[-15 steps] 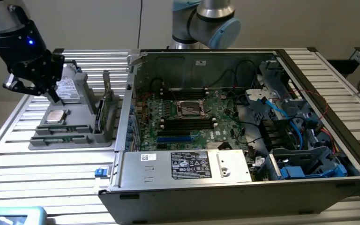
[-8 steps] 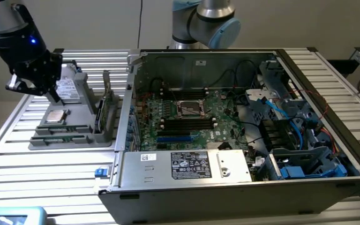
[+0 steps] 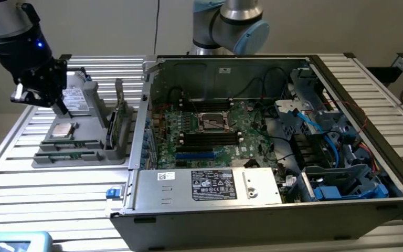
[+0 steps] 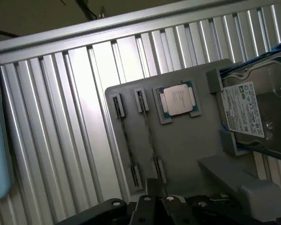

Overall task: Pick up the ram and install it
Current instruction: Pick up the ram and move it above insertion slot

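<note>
Above the gray tray (image 3: 86, 131), we hover our gripper (image 3: 60, 107) with its fingers pressed together, seemingly empty. The ram (image 4: 126, 140) stands on edge in tray holders, presumably for easy pinching.

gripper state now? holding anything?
Gripper: shut, nothing visibly held, over the tray; a ram sits in its tray slot.

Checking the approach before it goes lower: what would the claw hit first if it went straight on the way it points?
Probably the ram nearer the processor, standing on edge in the grey tray; the shut claw points down at its end. Depth is unclear.
</note>
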{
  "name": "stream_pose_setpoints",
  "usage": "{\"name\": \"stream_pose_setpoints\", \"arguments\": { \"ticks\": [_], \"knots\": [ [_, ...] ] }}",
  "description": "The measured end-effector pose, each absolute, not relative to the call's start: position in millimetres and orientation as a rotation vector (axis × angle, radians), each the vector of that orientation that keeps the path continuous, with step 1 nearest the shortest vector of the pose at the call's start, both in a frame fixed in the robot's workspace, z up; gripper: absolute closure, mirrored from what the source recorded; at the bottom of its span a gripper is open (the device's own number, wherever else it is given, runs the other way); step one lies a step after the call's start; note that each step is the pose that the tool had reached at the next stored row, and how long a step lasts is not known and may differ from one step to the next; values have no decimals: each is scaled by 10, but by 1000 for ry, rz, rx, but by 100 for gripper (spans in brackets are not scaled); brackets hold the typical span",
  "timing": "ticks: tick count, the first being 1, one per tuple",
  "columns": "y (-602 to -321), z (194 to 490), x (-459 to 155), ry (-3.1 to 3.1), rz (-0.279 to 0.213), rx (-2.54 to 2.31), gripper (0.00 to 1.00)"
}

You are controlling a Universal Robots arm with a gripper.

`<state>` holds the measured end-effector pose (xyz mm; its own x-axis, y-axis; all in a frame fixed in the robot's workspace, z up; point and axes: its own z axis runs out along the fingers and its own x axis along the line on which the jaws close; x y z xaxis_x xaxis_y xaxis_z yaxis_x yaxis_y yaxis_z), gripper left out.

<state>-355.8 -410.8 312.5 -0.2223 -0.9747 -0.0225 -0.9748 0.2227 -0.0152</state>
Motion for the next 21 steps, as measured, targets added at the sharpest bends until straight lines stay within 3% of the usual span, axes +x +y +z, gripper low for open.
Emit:
{"name": "stream_pose_setpoints", "arguments": {
  "ticks": [19,21],
  "knots": [
    [-4169,3114,-3561,2204,1,-2192,88],
    [-4196,3107,-3560,2204,2,-2192,76]
  ]
}}
